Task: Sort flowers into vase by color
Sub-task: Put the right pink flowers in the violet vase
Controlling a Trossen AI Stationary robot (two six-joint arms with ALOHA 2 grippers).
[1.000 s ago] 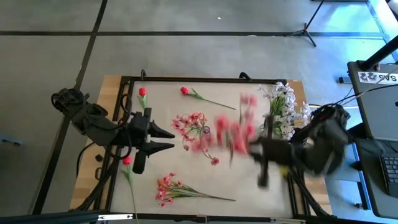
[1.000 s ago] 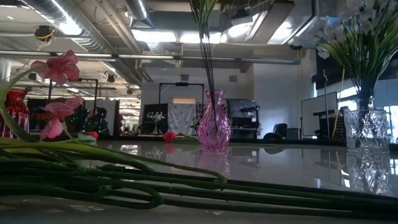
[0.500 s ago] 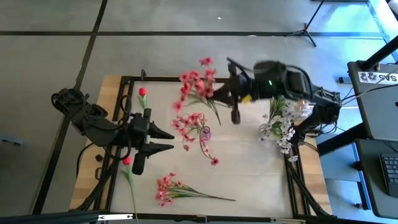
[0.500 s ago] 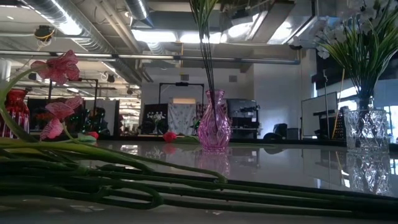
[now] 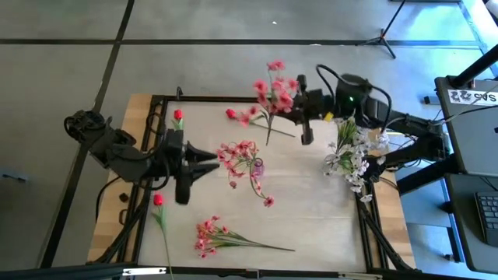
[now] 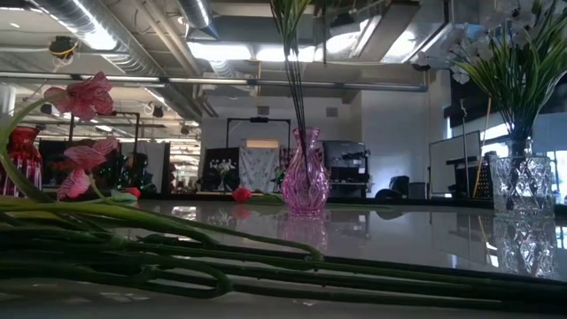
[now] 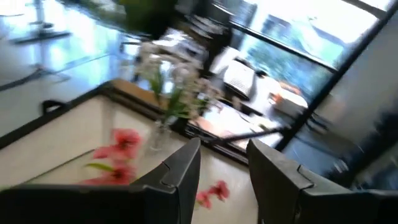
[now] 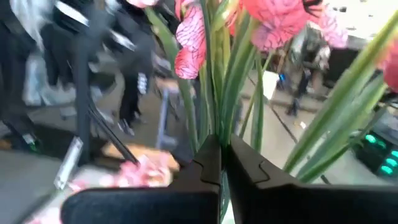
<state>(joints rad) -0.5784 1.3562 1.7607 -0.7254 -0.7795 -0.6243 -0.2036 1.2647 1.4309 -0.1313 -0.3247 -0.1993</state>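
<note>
Now | right gripper [image 5: 305, 117] upper centre, fingers clamped on pink spray [image 5: 272, 92] | left gripper [image 5: 210, 162] fingers apart, empty | pink vase [image 5: 255, 166], white vase [image 5: 342, 152] partly filled | desk [image 5: 311, 218] sprays, red buds remain

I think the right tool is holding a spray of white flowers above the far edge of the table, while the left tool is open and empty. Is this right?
Not quite. The spray in the right tool is the pink spray, not white, as the high view and right wrist view show. The white flowers stand in a vase at the table's right side. The rest holds: the left tool is open and empty.
</note>
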